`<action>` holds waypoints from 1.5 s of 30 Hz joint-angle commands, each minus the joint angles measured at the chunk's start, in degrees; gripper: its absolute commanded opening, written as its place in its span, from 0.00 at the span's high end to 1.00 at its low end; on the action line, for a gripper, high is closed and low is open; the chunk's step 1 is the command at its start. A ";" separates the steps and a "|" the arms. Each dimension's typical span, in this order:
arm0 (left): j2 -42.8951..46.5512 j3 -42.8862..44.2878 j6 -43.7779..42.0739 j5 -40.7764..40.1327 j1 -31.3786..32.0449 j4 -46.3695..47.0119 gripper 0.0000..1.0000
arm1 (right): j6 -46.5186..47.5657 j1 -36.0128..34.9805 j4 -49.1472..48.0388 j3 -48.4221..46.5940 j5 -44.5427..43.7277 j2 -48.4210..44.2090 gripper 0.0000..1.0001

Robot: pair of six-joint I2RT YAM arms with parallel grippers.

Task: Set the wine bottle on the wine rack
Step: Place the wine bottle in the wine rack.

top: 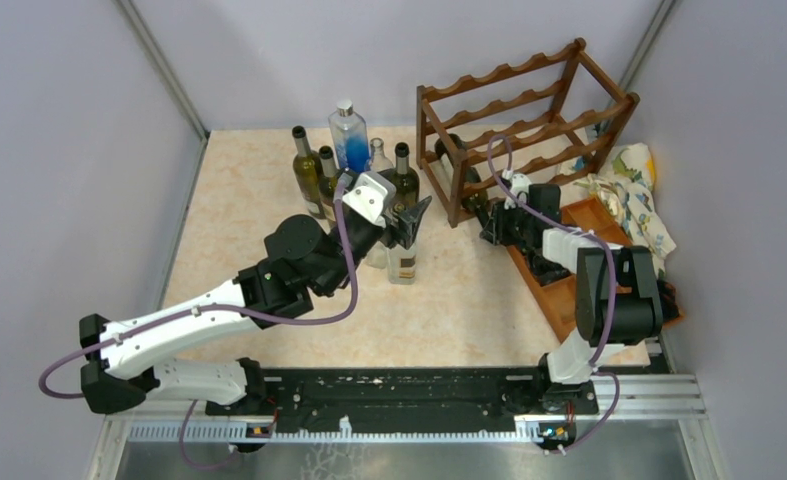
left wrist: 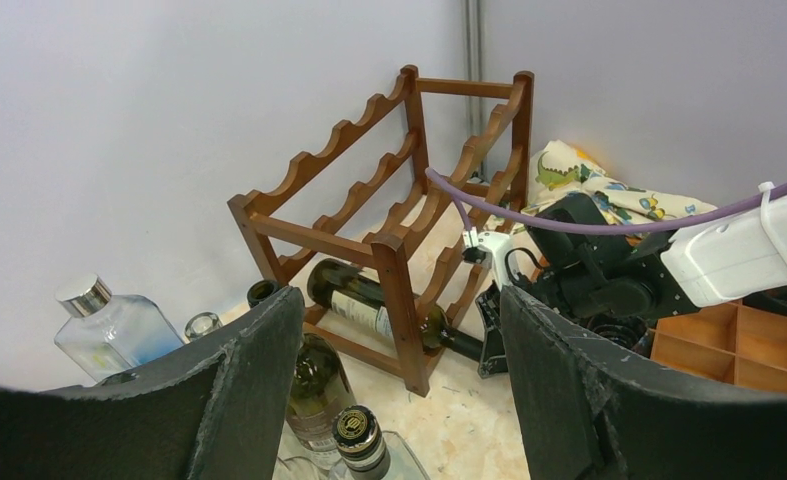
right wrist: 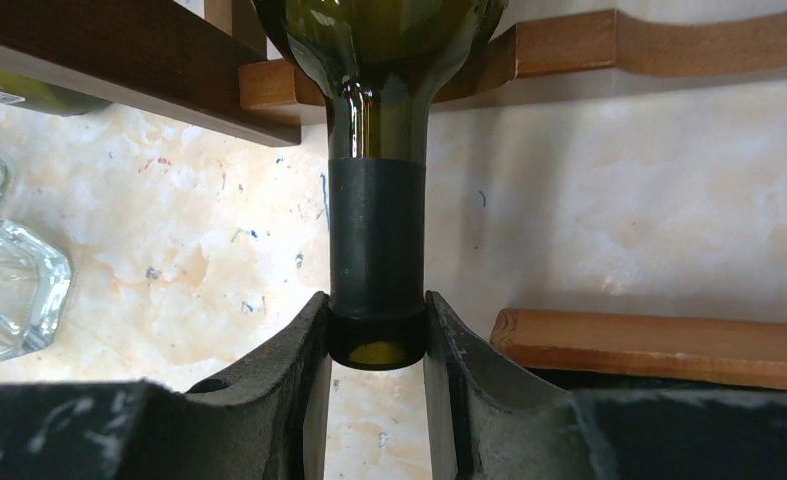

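Right pincer clamped the dark green glass wine bottle by its neck so I could seat its body, ahead, on the reddish-brown scalloped wooden rack; left pincer gaped open.

Soft, even light is falling from overhead in all three views, casting only faint shadows beneath the arms on the pale tabletop. The top view is looking slightly soft, with a dull sheen glinting off the metal strip at 6 o'clock. In the left wrist view the left hand is showing its dark fingers blurred at 7 and 5 o'clock, while the wine rack is reading sharp. In the right wrist view the wine bottle is catching a mild highlight at 12 o'clock.
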State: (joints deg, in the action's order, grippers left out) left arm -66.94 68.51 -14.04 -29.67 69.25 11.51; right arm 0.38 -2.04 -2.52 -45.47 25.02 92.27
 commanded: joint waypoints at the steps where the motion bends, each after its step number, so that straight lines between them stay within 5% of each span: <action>1: -0.05 1.97 -0.68 0.67 -0.34 0.53 0.22 | 6.71 -0.21 -1.63 -2.13 -3.13 -1.69 1.00; 8: 0.04 1.62 -0.29 0.84 -0.35 0.53 0.22 | 5.79 -0.39 -3.25 -3.83 -3.66 -0.80 1.00; 18: 1.74 0.62 0.92 0.54 -0.35 0.20 0.22 | -9.48 1.43 -7.87 -3.29 0.98 2.98 1.00; 30: 1.02 0.65 1.03 1.08 -0.35 0.47 0.22 | -8.61 0.55 -7.83 -5.44 -2.60 4.31 0.99; 38: 1.23 0.42 1.30 0.84 -0.30 0.41 0.22 | -5.88 -0.66 -8.27 -7.09 -6.41 4.06 0.86; 45: 0.72 0.65 1.35 1.22 -0.35 0.44 0.22 | -5.47 -0.76 -8.42 -6.55 -7.18 3.19 0.56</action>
State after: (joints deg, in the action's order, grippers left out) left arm -66.11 68.53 -13.30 -29.06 69.21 11.44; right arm -4.86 -3.01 -7.62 -49.54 21.61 96.29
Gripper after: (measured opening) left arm 0.780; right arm 0.399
